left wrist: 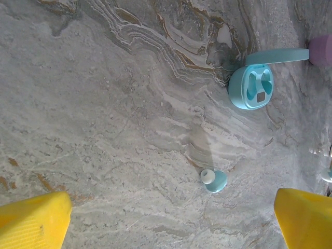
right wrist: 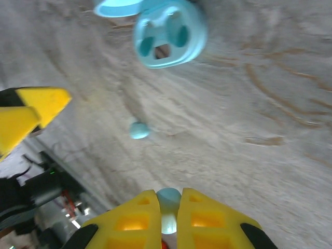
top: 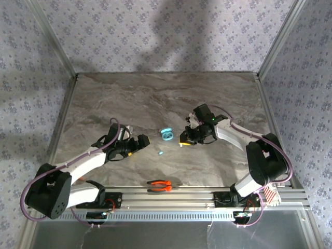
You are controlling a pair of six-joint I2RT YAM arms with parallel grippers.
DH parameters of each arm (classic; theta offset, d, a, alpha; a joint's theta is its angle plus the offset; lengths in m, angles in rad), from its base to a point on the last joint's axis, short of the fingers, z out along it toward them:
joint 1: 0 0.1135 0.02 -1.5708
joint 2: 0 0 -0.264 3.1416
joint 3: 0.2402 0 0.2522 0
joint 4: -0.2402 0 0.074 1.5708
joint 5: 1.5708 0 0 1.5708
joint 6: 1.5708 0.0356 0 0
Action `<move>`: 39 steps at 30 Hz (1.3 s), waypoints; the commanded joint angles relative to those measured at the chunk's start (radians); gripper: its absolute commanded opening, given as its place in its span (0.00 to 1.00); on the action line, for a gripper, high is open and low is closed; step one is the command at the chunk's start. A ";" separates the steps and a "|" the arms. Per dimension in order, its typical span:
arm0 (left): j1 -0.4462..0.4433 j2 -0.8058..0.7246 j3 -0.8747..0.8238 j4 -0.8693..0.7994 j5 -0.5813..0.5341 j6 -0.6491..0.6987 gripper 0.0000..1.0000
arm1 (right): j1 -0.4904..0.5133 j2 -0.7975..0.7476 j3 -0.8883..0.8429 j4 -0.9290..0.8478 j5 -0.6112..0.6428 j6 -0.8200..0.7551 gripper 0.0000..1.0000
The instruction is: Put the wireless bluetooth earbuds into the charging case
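1. The worktop (top: 155, 98) is hard, smooth marbled stone. I judge that anything tiny will skate across it if nudged.
2. My left hand (left wrist: 172, 207) stands wide open and empty, low over the worktop. My right hand (right wrist: 168, 193) is pinched narrow on a teal earbud (right wrist: 168, 207), a short way from the case.
3. The charging case (top: 166, 134) lies on the worktop between my two hands, with its lid flipped back and both wells facing up.
   - It looks like a light, stiff plastic shell (nothing pins it down), so I expect a sideways push to slide it.
   - The hinged lid is likely its weak point, so I'd press straight down into a well.
4. The loose earbud (left wrist: 213, 180) rests on the worktop near the case but apart from it, with its pale tip showing.
   - Both earbuds should be almost weightless, rounded and slick.
   - I'd take hold across the broader body, not the soft tip.
   - I'd squeeze gently (too hard and it could squirt out).
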 commanded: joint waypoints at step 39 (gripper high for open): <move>0.027 -0.082 -0.006 -0.067 0.016 0.042 1.00 | 0.130 0.235 0.006 0.579 0.162 0.175 0.10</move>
